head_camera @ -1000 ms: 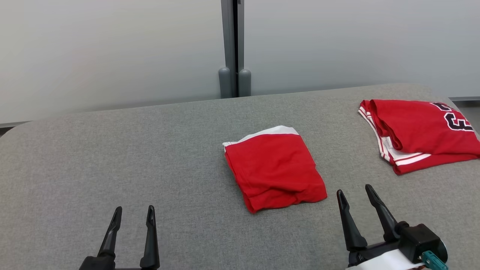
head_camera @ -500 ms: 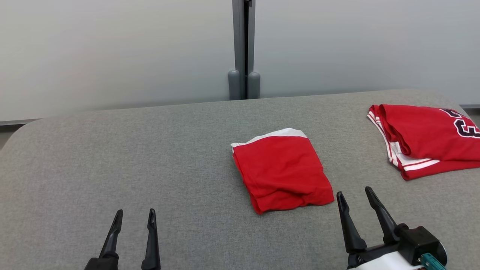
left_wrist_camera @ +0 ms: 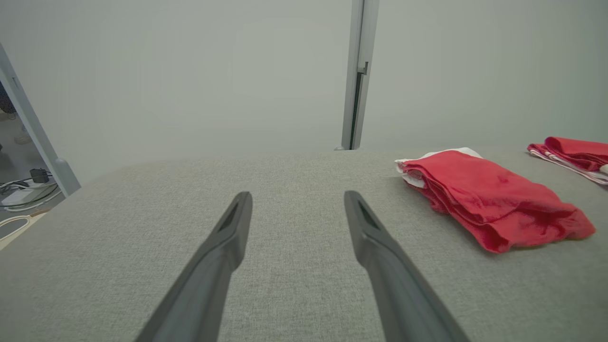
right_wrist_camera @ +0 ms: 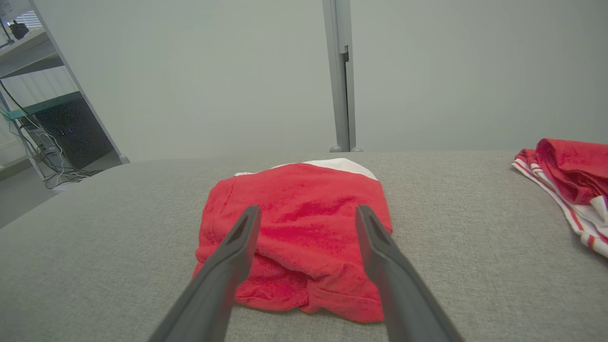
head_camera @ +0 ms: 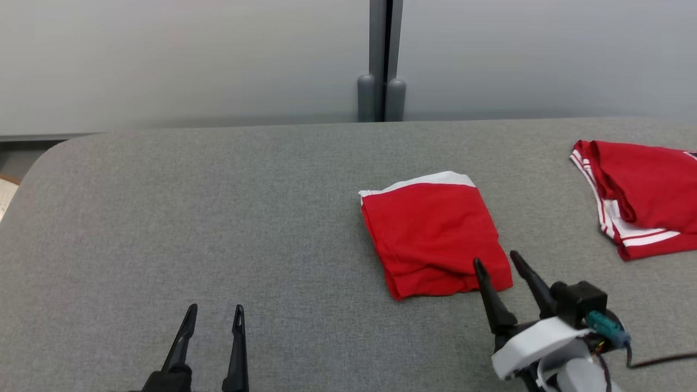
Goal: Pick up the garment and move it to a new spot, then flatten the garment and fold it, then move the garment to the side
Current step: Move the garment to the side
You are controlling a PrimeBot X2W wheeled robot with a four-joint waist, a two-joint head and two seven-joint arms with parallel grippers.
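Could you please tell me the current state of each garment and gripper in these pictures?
Folded red garment: folded, lying on the table.
Striped red garment: loosely folded, lying apart at the right.
Left gripper: open, empty.
Right gripper: open, empty, tips at the folded garment's near edge.

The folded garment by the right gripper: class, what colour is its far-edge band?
White; the band tops the red folded garment, clearest in the head view.

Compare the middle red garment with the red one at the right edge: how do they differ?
The middle garment is folded into a compact block; the right-edge garment lies looser, cut off by the frame. The middle garment has one white band; the right-edge garment has thin white stripes. Both are red, on the grey table.
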